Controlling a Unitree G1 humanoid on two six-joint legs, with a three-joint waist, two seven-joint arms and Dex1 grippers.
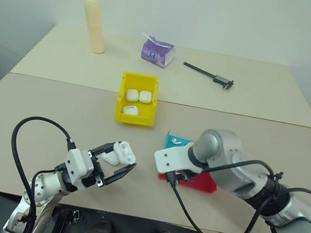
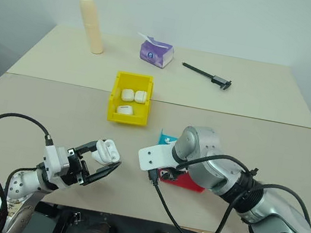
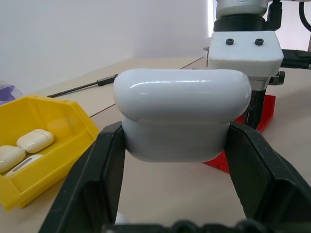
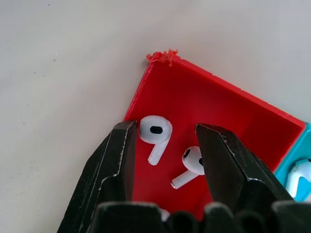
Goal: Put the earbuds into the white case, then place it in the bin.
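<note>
Two earbuds: lying loose in the red tray (image 4: 214, 104), near its corner; one (image 4: 155, 133) just beside the R claw's finger, other (image 4: 192, 167) partly behind the opposite finger.
R claw (image 4: 165, 145): hanging jaws-apart over the tray, pointing steeply down, gripping nothing; both buds sitting betw. the fingers.
L claw (image 1: 111, 168): clenching the white case (image 1: 119, 153) by its lower body, lid end up, held above the table (image 1: 35, 113).
Bin (image 1: 121, 95): yellow, further back on the table, already holding three cases.
Teal tray (image 4: 296, 160): touching the red one, another bud showing inside.
Handling, buds: prob. v. light, glossy, slippery, tiny; likely to squirt out of a pinch. Best to be taking one by the rounded head, not the thin stem.
Handling, case: smooth hard shell, could be slipping; gripping across the flat sides looks safest.
</note>
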